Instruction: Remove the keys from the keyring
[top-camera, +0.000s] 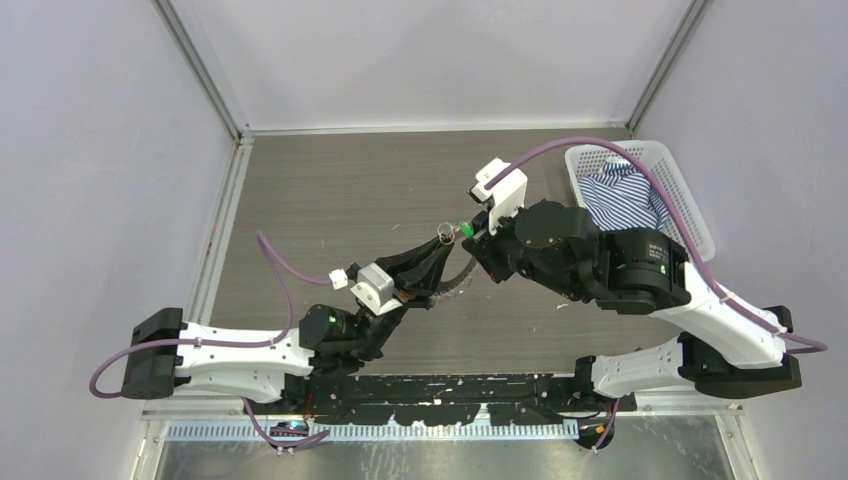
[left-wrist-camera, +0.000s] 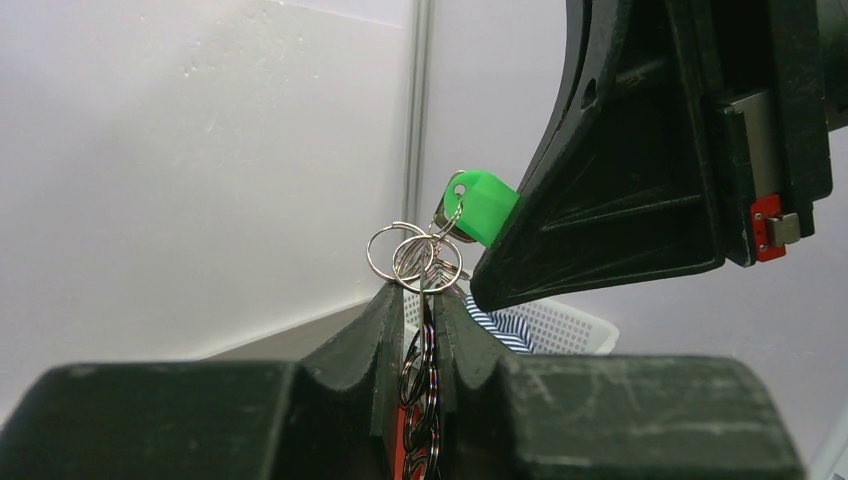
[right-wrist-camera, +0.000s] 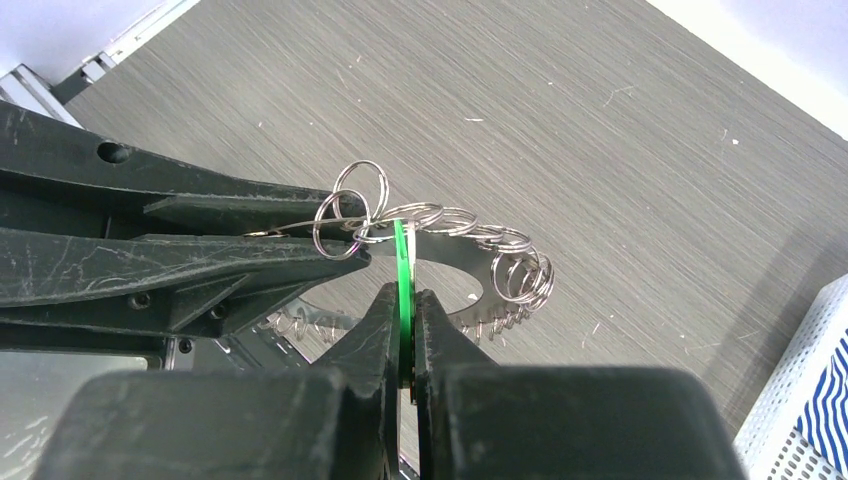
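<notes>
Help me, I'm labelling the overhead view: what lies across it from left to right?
Left pincer → green key → right pincer → basket.

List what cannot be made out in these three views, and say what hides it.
Top view: the keyring is too small to trace; only the green key stands out.
Left wrist view: the rings are mostly buried between the fingers of the left gripper, so uncountable.
Right wrist view: the green key, edge-on, disappears between the fingers of the right gripper.
</notes>
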